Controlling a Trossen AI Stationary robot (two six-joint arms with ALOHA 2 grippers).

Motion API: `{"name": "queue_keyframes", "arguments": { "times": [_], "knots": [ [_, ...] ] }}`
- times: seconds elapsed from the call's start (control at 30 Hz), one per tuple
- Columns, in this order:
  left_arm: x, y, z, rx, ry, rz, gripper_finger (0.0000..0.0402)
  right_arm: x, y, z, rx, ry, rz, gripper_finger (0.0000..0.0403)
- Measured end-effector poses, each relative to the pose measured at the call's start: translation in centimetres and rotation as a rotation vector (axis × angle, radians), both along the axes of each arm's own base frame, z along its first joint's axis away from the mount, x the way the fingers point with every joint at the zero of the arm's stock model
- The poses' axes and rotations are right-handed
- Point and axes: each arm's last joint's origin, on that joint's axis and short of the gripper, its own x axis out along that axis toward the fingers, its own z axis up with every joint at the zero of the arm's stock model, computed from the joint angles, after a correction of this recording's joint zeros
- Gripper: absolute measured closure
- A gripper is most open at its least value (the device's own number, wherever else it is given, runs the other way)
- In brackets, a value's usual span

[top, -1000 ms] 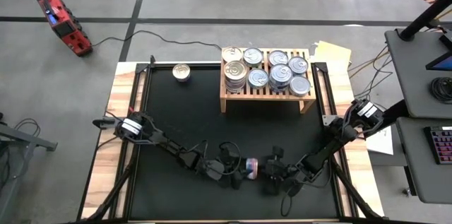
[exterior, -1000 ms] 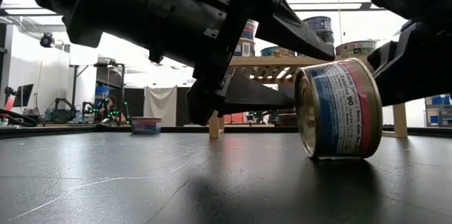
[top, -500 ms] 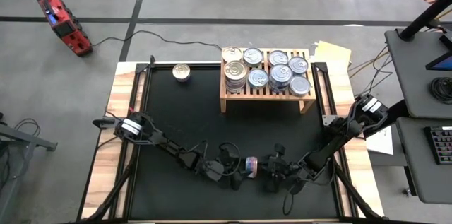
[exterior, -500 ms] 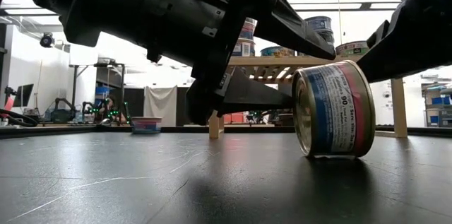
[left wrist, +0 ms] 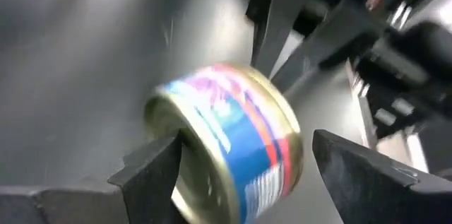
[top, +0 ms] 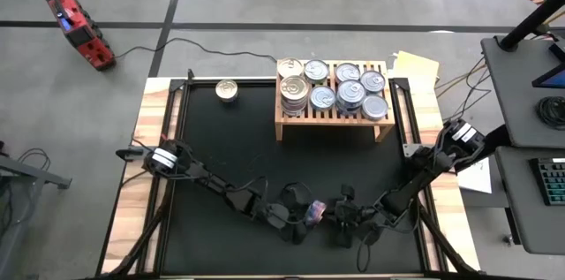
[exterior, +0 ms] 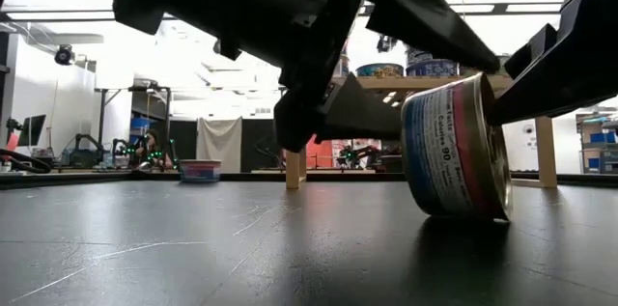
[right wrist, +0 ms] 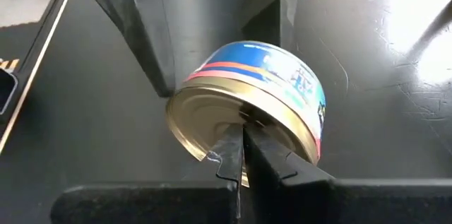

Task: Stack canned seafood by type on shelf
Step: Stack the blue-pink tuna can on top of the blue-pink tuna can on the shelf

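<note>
Can (exterior: 454, 149) is up on edge: shut right claw (right wrist: 244, 155) props its base so the open left claw (left wrist: 244, 174) can straddle it.

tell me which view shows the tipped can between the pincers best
The right wrist view: the can sits mid-frame, on edge, gold end and blue-and-red label clear, the shut right pincer against its end. The low view shows its label side-on, the left wrist view a blurred can between open fingers, the high view a speck.
</note>
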Motion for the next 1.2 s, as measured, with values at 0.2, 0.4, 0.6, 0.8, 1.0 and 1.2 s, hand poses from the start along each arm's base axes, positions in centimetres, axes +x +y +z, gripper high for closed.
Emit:
{"name": "queue_keyframes", "arguments": {
  "times": [0.2,0.4,0.6,0.8,1.0,1.2],
  "knots": [
    [0.5,-0.4,-0.7,0.064,0.1,-0.018,0.01,0.3,0.2,-0.4,0.001,-0.012,0.0,0.0394],
    [1.5,-0.7,-1.4,0.089,0.113,-0.012,0.01,0.5,0.4,-1.4,0.0,-0.006,0.004,0.0394],
    [1.2,-0.6,-2.0,0.113,0.129,-0.013,0.01,0.5,0.4,-1.7,-0.01,0.003,0.005,0.0394],
    [1.0,-0.6,-2.2,0.231,0.149,-0.068,0.01,0.5,0.4,-1.8,-0.016,0.005,0.007,0.0394],
    [1.0,-0.5,-2.3,0.25,0.157,-0.072,0.01,0.5,0.4,-1.8,-0.017,0.005,0.007,0.0394],
    [0.9,-0.3,-2.4,0.258,0.163,-0.009,0.01,0.5,0.4,-1.8,-0.017,0.005,0.007,0.0394]
  ]
}}
